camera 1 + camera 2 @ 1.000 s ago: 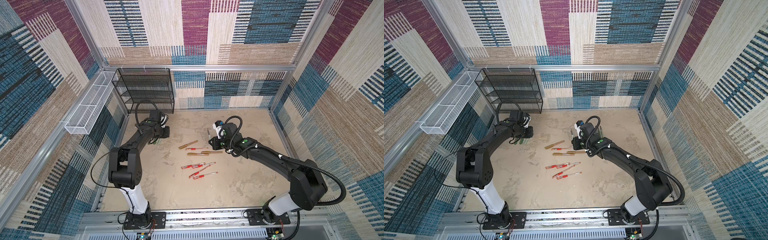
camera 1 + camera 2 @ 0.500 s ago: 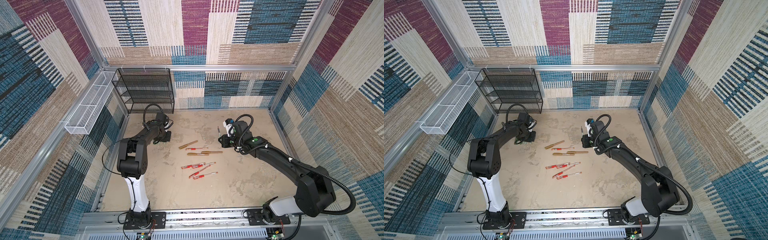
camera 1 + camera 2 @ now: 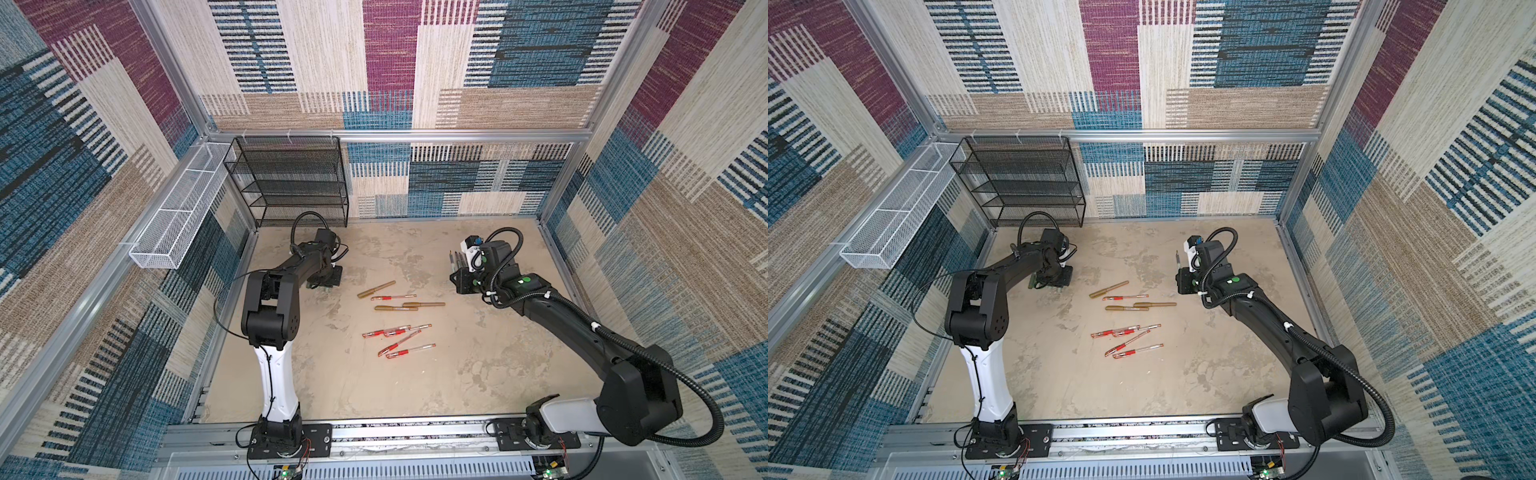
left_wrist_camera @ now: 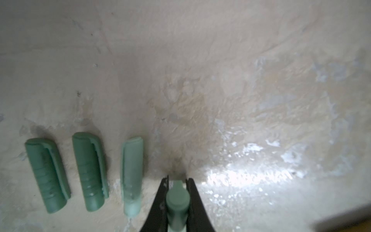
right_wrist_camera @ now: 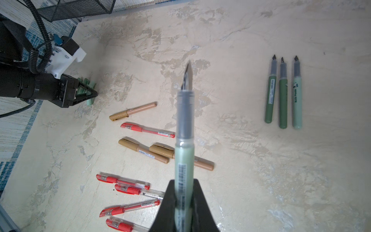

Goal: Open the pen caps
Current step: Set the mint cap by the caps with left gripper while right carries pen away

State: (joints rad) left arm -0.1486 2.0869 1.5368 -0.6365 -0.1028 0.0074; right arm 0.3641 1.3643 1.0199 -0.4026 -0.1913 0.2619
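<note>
Left wrist: left fingers (image 4: 160, 194) pinch a half-hidden green cap (image 4: 177, 198); right fingers (image 5: 168, 197) grip a pen (image 5: 184, 124).

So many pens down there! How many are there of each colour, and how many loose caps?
green pens, cap off: 4 (three lying, one in the right claw)
green caps, loose: 4 (three lying, one in the left claw)
gold pens, capped: 3
red pens, capped: 5
Total: 12 pens and 4 loose caps, 16 pieces.
</note>
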